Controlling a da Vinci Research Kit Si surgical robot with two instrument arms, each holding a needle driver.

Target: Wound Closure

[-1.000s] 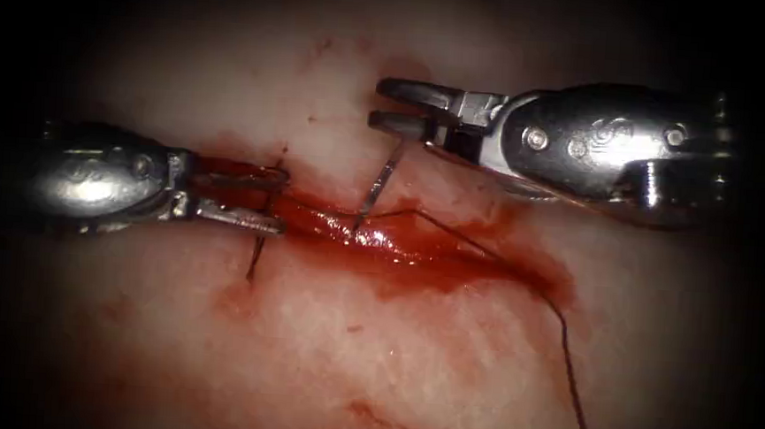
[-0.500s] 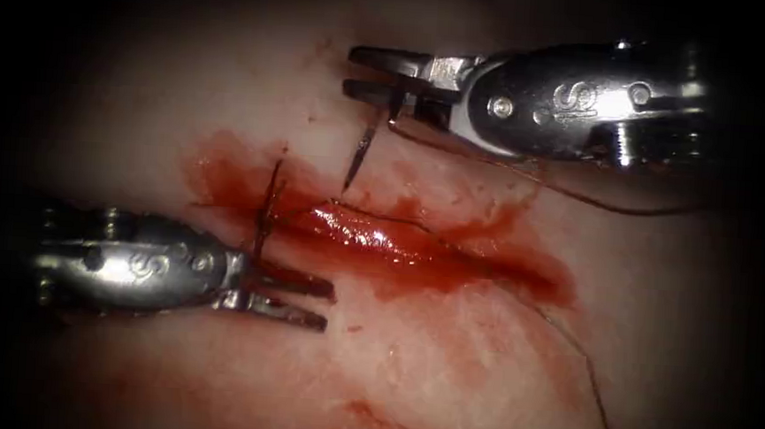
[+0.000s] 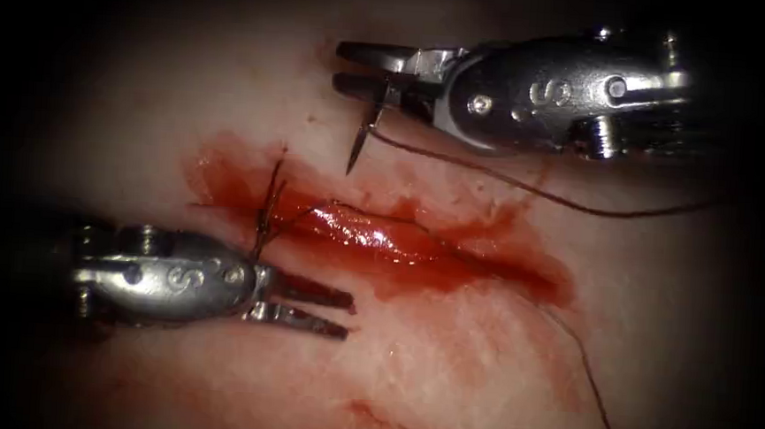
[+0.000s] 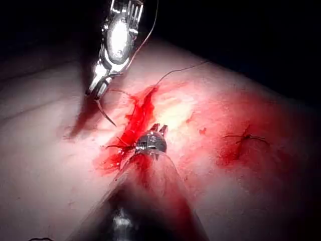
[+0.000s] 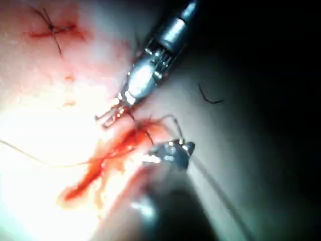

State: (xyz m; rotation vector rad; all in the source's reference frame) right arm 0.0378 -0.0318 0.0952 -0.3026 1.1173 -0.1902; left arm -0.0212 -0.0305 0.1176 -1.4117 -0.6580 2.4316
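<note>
My right tool (image 3: 338, 67) hangs above the cut (image 3: 416, 243), jaws shut on the curved needle (image 3: 362, 138). It grips above the pointed half, and the point hangs free of the tissue (image 3: 444, 369). Thread (image 3: 526, 190) trails from the needle off to the right. A second run of thread (image 3: 587, 378) leaves the cut toward the lower right. My left tool (image 3: 348, 320) lies below the cut's left end, jaws open and holding nothing. In the left wrist view the right tool (image 4: 94, 92) holds the needle (image 4: 106, 114) beside the cut (image 4: 139, 115).
A tied stitch (image 3: 268, 200) with dark tails crosses the cut's left end. Red fluid (image 3: 504, 257) pools along the cut. Another finished stitch (image 4: 246, 137) sits farther off, seen as a cross (image 5: 52, 27) in the right wrist view. A loose thread scrap (image 5: 208, 98) lies on the tissue.
The right tool lifted the needle point out of the cut and moved up and left, drawing thread after it. The left tool left the tied stitch and dropped below the cut.
</note>
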